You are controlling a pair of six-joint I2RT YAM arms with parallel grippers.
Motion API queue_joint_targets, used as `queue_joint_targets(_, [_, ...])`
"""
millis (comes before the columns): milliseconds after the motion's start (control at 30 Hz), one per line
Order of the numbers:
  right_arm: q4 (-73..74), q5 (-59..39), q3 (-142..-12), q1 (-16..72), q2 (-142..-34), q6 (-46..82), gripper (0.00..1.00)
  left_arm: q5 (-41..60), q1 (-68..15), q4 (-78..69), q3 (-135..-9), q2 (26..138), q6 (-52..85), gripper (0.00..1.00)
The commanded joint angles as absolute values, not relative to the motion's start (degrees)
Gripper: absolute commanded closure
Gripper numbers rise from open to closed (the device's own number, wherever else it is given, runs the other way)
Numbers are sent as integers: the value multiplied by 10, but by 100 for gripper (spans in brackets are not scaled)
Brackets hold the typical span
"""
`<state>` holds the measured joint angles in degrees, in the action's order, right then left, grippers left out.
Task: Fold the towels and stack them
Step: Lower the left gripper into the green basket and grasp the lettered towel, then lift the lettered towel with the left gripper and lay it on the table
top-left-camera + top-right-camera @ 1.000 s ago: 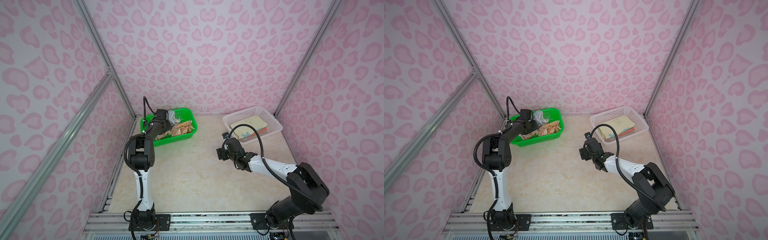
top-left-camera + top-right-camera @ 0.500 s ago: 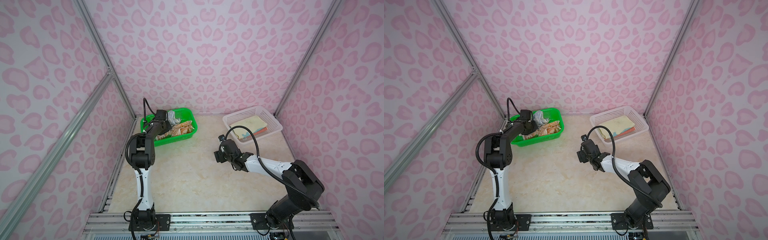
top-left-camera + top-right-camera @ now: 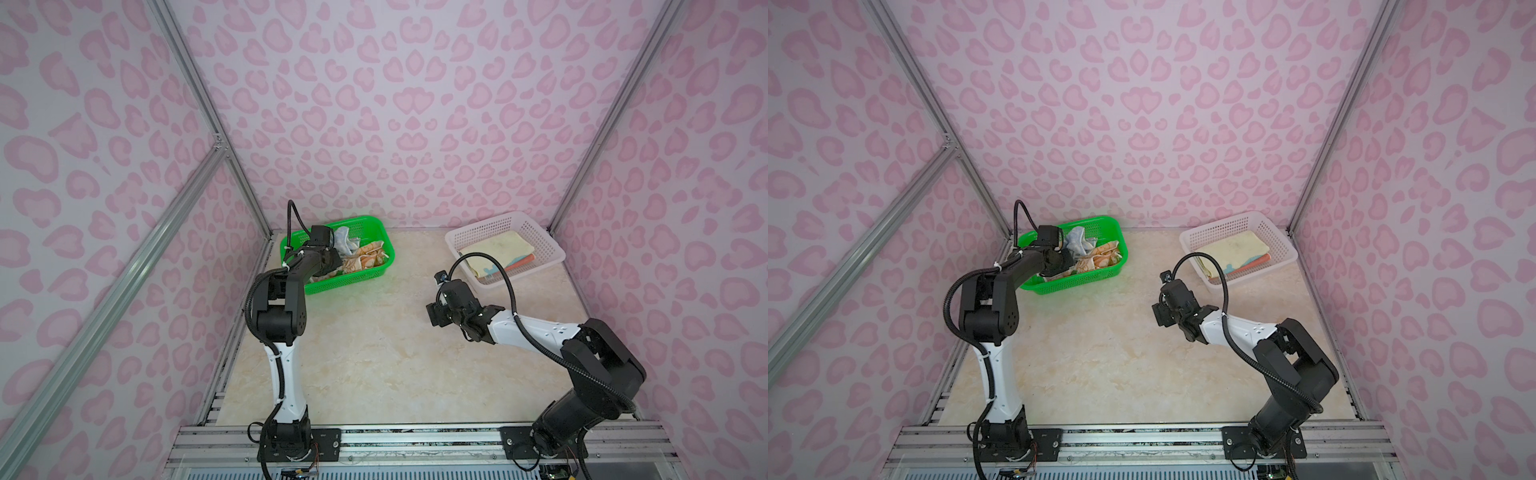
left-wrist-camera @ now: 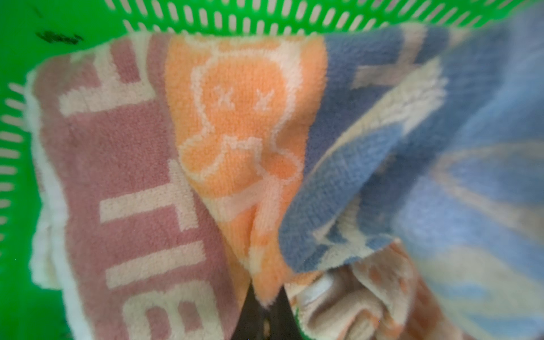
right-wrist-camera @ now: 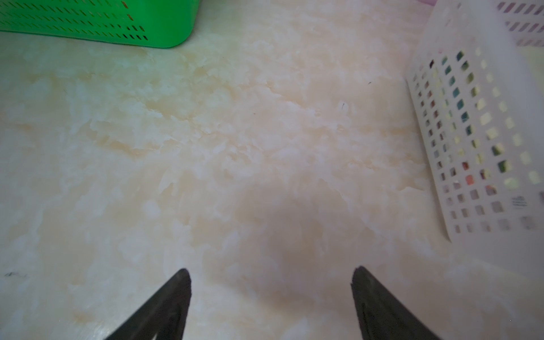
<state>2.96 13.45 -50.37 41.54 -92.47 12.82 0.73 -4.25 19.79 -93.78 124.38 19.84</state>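
Top views are both spanned by a smooth marbled tabletop (image 3: 374,353); a crumpled fleecy striped towel (image 4: 141,176) is bunched in the perforated green basket (image 3: 353,281), its orange band pinched by the closed left gripper (image 4: 265,309); folded towels (image 3: 498,249) are stacked in the latticed white basket (image 3: 490,227); the right gripper (image 5: 270,270) is spread, empty.

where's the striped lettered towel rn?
Striped lettered towel sits in the green basket, back left in both top views, left gripper shut on its edge.
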Motion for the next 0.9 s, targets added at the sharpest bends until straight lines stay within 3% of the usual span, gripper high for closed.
queue_joint_targets(0, [42,128,-502,418,-930,127,14,5,-44,184,-933,1113,184,98])
queue_joint_targets(500, [40,134,-502,420,-929,122,15,34,-44,186,-922,1091,184,98])
queue_joint_targets(867, [40,143,-499,420,-920,139,14,83,-79,155,-879,962,149,98])
